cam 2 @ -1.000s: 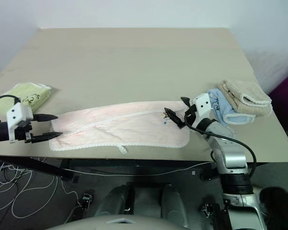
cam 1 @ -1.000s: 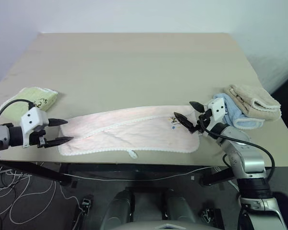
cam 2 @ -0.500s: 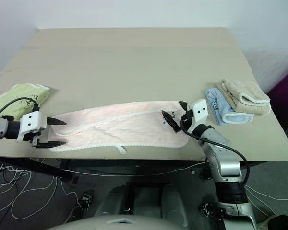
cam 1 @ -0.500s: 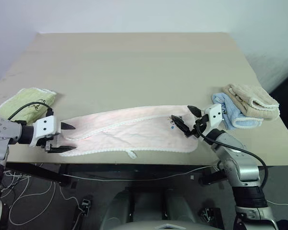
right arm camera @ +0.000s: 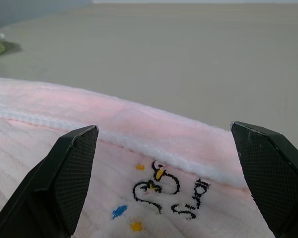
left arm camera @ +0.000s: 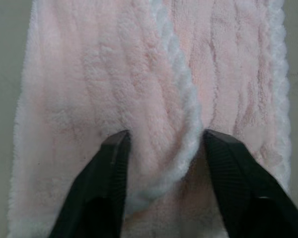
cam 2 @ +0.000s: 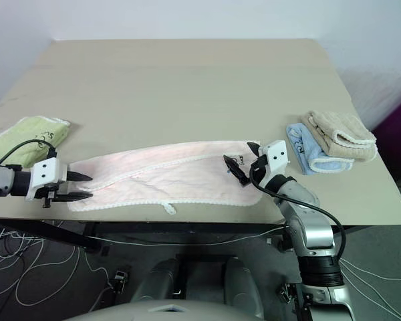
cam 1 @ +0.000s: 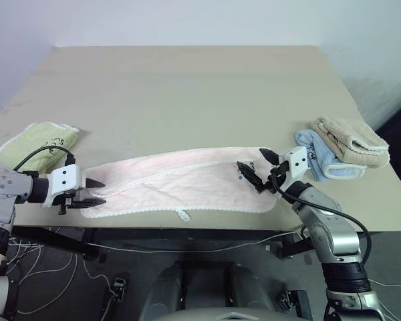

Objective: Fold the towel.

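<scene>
I see the pale pink towel [cam 1: 180,184] stretched lengthwise along the table's near edge [cam 1: 207,231], white-trimmed, folded over itself, embroidered mark [right arm camera: 161,191] near its right end.

- The left pincer [cam 1: 99,192] came down onto the left end of the towel [cam 1: 180,182]; one second ago it was just above that end.
- Its fingers [left arm camera: 107,183] moved closer together and are closing on a ridge of pink cloth with the white trim between them.
</scene>
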You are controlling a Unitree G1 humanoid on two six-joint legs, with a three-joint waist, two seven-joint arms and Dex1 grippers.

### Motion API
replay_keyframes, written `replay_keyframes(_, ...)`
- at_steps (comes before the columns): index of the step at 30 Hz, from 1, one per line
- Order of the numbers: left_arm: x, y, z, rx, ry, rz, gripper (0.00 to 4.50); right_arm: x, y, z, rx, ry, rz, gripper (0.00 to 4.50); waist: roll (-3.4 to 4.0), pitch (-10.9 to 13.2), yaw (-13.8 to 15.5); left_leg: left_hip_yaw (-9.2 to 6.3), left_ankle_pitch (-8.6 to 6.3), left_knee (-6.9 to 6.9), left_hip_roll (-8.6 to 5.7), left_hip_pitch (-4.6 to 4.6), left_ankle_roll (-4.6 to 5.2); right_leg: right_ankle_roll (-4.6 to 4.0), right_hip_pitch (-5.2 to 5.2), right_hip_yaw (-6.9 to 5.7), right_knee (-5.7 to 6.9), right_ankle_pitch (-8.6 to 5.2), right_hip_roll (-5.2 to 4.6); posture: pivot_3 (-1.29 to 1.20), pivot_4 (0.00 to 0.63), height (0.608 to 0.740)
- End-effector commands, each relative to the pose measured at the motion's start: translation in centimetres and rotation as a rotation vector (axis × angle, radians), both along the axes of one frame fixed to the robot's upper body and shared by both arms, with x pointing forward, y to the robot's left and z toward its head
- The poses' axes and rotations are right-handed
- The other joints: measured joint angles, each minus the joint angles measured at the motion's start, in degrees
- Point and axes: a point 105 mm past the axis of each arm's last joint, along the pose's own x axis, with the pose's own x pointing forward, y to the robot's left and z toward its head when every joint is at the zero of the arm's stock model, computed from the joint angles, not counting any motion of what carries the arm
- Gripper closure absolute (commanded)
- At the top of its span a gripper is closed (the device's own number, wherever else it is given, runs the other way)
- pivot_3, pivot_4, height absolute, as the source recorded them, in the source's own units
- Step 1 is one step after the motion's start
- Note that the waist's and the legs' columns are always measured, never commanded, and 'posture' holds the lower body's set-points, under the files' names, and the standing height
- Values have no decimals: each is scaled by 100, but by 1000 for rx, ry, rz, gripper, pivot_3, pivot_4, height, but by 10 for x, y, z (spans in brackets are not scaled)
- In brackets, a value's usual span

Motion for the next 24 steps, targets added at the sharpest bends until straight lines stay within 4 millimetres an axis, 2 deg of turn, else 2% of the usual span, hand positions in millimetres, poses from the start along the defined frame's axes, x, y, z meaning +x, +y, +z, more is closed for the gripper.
replay_keyframes(1, 4, 0, 11, -21, -31, -9, 3554, -2, 6, 14, 11, -52, 18, 14, 0, 0, 3, 0, 0, 1, 0, 0, 0, 0, 0, 0, 2, 0, 0, 0, 150, 740)
replay_keyframes(4, 3, -1, 12, -45, -22, -5, 4473, -3, 5, 14, 9, -52, 19, 14, 0, 0, 0, 0, 0, 4, 0, 0, 1, 0, 1, 0, 3, 0, 1, 0, 150, 740)
replay_keyframes(10, 2, -2, 19, -105, -14, 20, 4494, -3, 3, 15, -13, -55, 26, 14, 0, 0, 0, 0, -1, 7, 0, 0, 1, 1, 0, 0, 9, -1, 1, 0, 150, 740)
replay_keyframes(19, -3, 1, 34, -184, -36, 89, 4494, 5, -14, 23, -160, -89, 39, 14, 0, 0, -3, -1, -2, 10, 1, 0, 3, 0, 0, 0, 11, -1, 0, 0, 150, 740)
replay_keyframes(24, -3, -1, 43, -245, -61, 128, 4494, 10, -19, 27, -186, -100, 49, 14, 0, 0, 1, 0, -2, 11, 1, 0, 3, 0, 0, 0, 12, -1, 0, 0, 150, 740)
